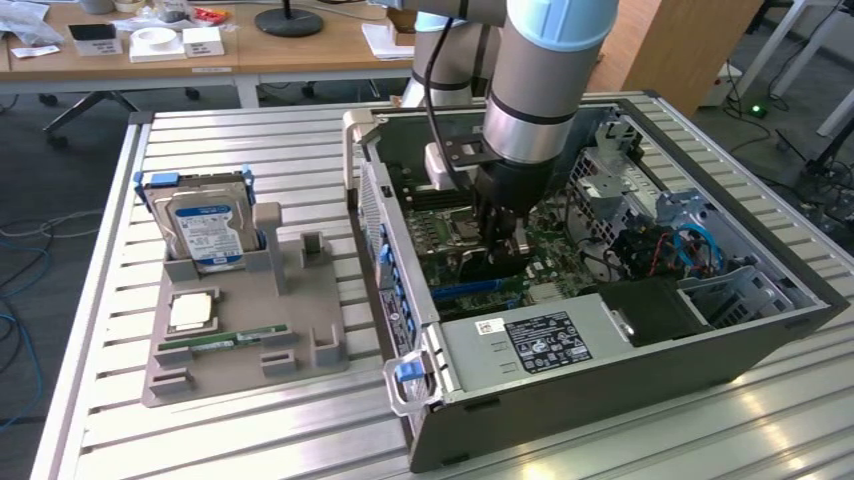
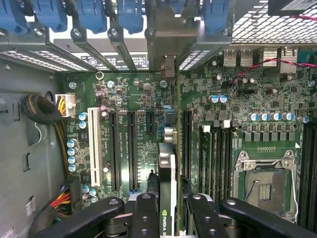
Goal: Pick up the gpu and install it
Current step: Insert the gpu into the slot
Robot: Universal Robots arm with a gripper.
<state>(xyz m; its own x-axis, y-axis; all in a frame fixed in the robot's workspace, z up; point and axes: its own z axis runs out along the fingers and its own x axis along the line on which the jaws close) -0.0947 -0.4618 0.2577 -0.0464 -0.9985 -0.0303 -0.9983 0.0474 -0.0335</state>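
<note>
Item held: 1 thin, flat, dark rectangular gpu (image 2: pixel 167 171) with a silver metal end bracket is clamped edge-on between the black fingers (image 2: pixel 143 215), which are drawn in narrow against its 2 faces.

Position: the gpu is carried inside the open dark-grey computer case (image 1: pixel 601 385), directly below the wrist of the 1 silver-and-blue robot arm (image 1: pixel 534 90), above the green motherboard (image 2: pixel 233 99).

Alignment: its long axis runs away from the fingers toward the rear slot wall, parallel to the 1 white expansion slot (image 2: pixel 93 144) and the 2 long black slots (image 2: pixel 115 148) beside it. Whether its lower edge is seated in a slot cannot be told.

Other items: on the slatted metal table (image 1: pixel 267 140), 1 grey holder tray (image 1: pixel 240 378) carries 1 silver hard drive (image 1: pixel 211 232) and 1 narrow green memory stick (image 1: pixel 220 342).
</note>
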